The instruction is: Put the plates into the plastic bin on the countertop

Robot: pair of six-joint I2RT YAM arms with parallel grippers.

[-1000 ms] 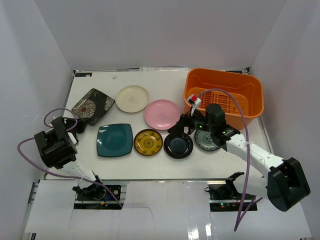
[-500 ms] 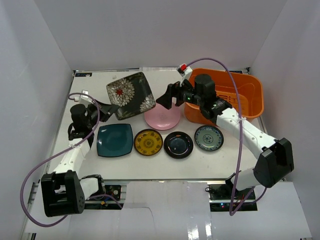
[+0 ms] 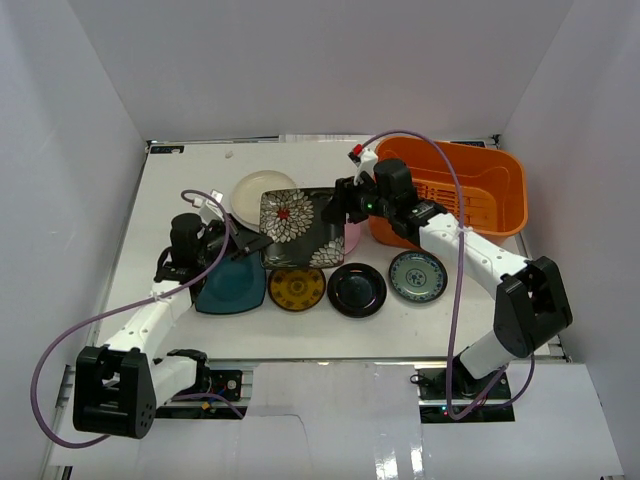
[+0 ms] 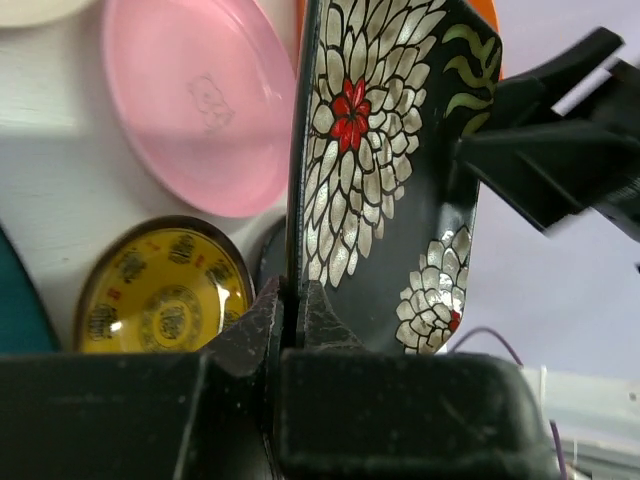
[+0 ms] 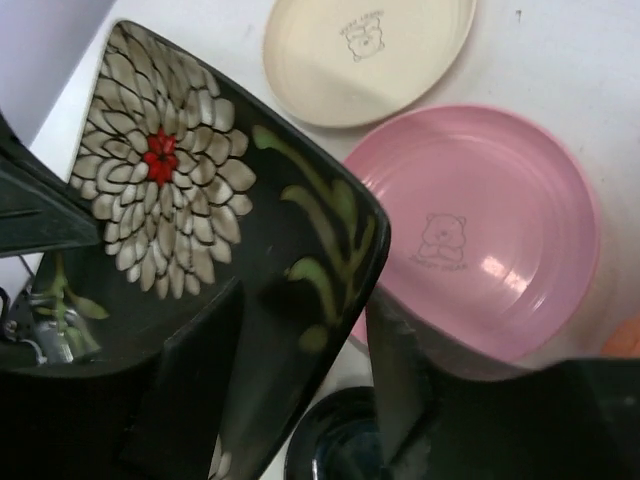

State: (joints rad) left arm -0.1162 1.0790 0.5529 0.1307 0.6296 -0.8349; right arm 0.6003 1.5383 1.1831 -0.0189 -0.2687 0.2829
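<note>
The square dark plate with white flowers (image 3: 297, 228) hangs tilted in the air over the middle of the white table (image 3: 180, 190), between the two arms; it is outside the orange rectangular plastic bin (image 3: 450, 146), which stands at the far right of the table. The left tool (image 3: 250, 245) pinches the plate's near-left edge, its fingers (image 4: 262, 318) pressed tight on the rim in the left wrist view; the right tool (image 3: 345, 205) is at the opposite corner, its fingers spread with that corner lying between them in the right wrist view (image 5: 300, 340).

Under the lifted plate lies the round pink plate (image 5: 480, 230), partly covered from above; the round cream plate (image 3: 250, 192) sits just beyond it to the left. Nearer the arms runs a row: the square teal plate (image 3: 230, 285), the yellow-brown patterned plate (image 3: 297, 288), the glossy black plate (image 3: 357, 290) and the blue-green patterned plate (image 3: 417, 276), all flat on the table.
</note>
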